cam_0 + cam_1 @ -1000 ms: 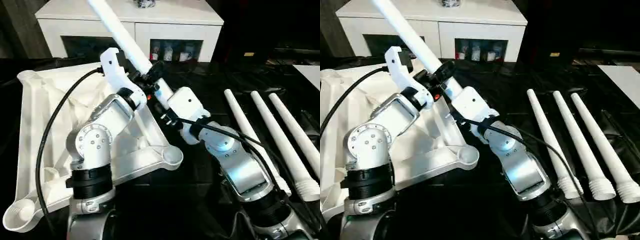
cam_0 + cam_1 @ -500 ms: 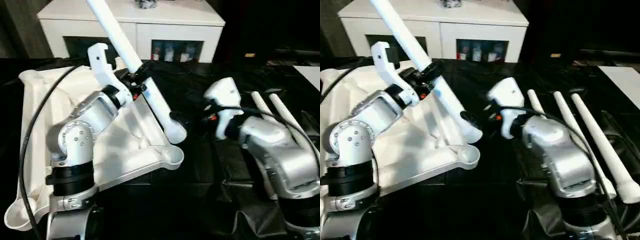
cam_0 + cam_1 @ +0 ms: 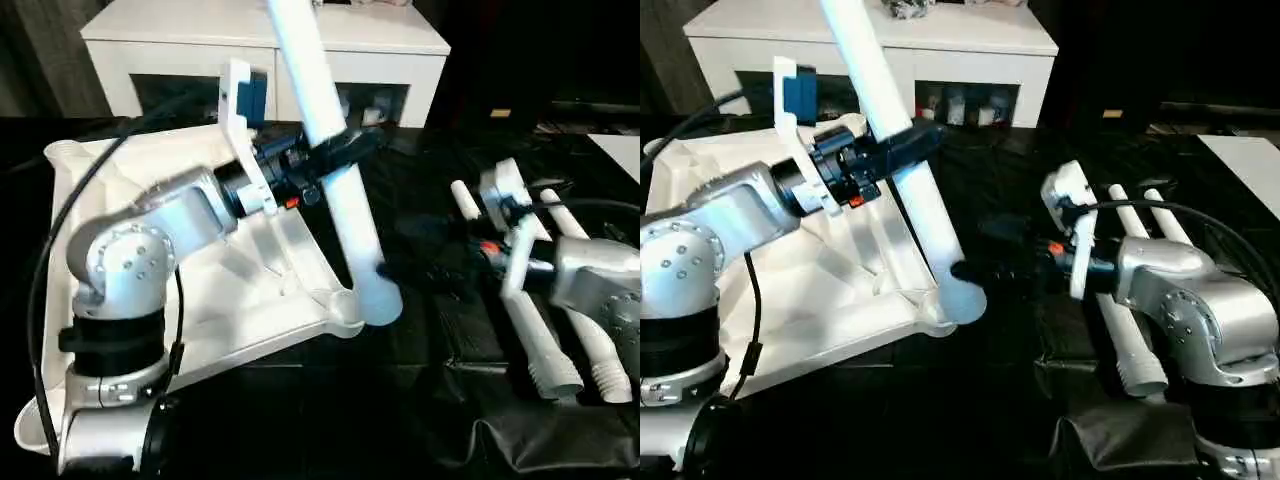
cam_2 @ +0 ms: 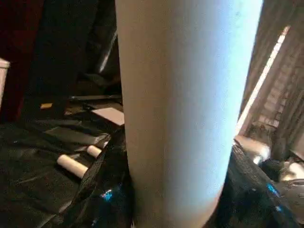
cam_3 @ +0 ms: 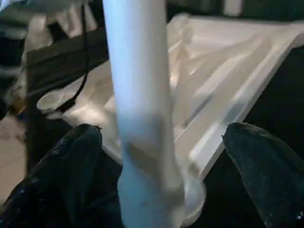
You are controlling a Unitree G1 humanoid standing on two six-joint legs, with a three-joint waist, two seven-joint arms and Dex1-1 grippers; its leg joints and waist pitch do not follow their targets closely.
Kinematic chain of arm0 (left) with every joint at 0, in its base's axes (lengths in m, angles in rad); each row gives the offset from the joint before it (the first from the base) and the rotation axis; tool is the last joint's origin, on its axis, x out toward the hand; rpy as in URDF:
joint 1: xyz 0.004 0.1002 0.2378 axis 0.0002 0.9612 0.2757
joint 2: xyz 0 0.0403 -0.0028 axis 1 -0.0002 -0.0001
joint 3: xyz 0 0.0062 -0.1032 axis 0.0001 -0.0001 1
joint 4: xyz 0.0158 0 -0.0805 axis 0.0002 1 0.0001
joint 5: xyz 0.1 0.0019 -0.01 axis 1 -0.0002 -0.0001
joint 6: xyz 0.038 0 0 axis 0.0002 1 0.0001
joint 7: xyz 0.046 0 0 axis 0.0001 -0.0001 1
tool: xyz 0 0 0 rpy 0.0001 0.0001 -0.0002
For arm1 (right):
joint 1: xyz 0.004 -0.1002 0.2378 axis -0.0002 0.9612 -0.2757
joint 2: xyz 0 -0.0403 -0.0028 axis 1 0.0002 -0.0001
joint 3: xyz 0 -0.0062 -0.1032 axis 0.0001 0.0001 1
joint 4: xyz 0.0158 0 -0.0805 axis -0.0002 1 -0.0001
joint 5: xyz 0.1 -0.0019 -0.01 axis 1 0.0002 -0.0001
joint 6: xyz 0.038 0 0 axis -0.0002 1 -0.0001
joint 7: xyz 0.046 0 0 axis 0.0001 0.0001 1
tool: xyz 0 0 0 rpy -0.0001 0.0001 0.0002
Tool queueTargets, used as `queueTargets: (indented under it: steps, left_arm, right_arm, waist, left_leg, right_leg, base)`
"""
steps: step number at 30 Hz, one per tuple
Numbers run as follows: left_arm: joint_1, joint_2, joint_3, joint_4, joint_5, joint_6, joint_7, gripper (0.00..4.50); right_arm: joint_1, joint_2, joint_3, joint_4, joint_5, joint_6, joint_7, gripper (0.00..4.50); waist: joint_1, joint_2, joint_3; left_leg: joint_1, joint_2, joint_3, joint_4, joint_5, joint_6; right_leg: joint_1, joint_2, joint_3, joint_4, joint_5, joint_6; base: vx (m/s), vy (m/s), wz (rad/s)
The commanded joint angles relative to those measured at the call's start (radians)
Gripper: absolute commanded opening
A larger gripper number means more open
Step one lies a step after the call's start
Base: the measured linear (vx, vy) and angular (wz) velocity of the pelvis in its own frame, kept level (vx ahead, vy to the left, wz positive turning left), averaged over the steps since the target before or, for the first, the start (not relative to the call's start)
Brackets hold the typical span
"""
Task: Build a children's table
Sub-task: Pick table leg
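Since a second ago the leg (image 3: pixel 330 150) has swung from a low slant to nearly upright, its thick end now at the tabletop's near corner socket (image 3: pixel 350 305), and the right gripper (image 3: pixel 985 255) has let go and pulled back. The tabletop (image 3: pixel 120 190) lies ribbed side up, tilted, at the left. The left gripper (image 3: pixel 335 150) above it is clenched around the leg's middle and carries it alone. Right of the socket, the right gripper hangs with its fingers (image 5: pixel 76 161) spread wide towards the leg's base, touching nothing. Farther right, three spare legs (image 3: pixel 545 330) lie side by side on the black cloth. I judge the hand-over done; closing the right gripper on the leg's lower end comes next.
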Motion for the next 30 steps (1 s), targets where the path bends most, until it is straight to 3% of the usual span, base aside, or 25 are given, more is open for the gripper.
queueTargets:
  steps: [1,4,11,22,30]
  left_arm:
    - [-0.019,0.005,-0.008,-0.017,-0.02,0.001,-0.018,1.77]
    - [-0.023,0.007,-0.011,-0.018,-0.038,0.013,-0.033,1.77]
    - [-0.026,0.007,-0.021,-0.011,-0.048,0.012,-0.051,1.77]
    - [-0.032,0.003,-0.024,0.002,-0.054,-0.001,-0.057,1.75]
    - [-0.028,0.003,-0.027,-0.002,-0.054,-0.004,-0.057,1.75]
  right_arm:
    - [0.004,-0.011,0.011,0.002,0.019,0.015,0.018,4.5]
    - [0.008,-0.013,0.028,-0.003,0.036,0.034,0.022,4.5]
    - [-0.002,-0.003,0.043,0.0,0.06,0.061,0.029,3.87]
    - [0.007,-0.008,0.121,0.001,0.01,0.035,0.01,2.9]
    - [0.002,0.007,0.133,0.006,0.008,0.02,-0.007,2.2]
  waist:
    - [0.002,-0.011,-0.067]
    - [0.003,-0.013,-0.066]
    - [0.002,-0.011,-0.066]
    - [0.004,-0.01,-0.065]
    - [0.006,-0.011,-0.065]
  left_leg:
    - [0.017,0.08,-0.029,-0.077,-0.104,0.023]
    - [0.016,0.079,-0.03,-0.077,-0.119,0.015]
    - [0.016,0.079,-0.031,-0.078,-0.124,0.003]
    - [0.016,0.08,-0.031,-0.08,-0.134,-0.007]
    - [0.015,0.08,-0.031,-0.081,-0.128,-0.006]
  right_leg:
    - [0.047,-0.067,0.034,-0.067,-0.187,-0.261]
    - [0.045,-0.068,0.034,-0.069,-0.223,-0.251]
    - [0.042,-0.066,0.034,-0.07,-0.23,-0.239]
    - [0.041,-0.067,0.035,-0.071,-0.244,-0.234]
    - [0.041,-0.067,0.036,-0.071,-0.24,-0.229]
  base:
    - [0.0,0.0,0.0]
    - [0.0,0.0,0.0]
    - [0.0,0.0,0.0]
    - [0.0,0.0,0.0]
    - [0.0,0.0,0.0]
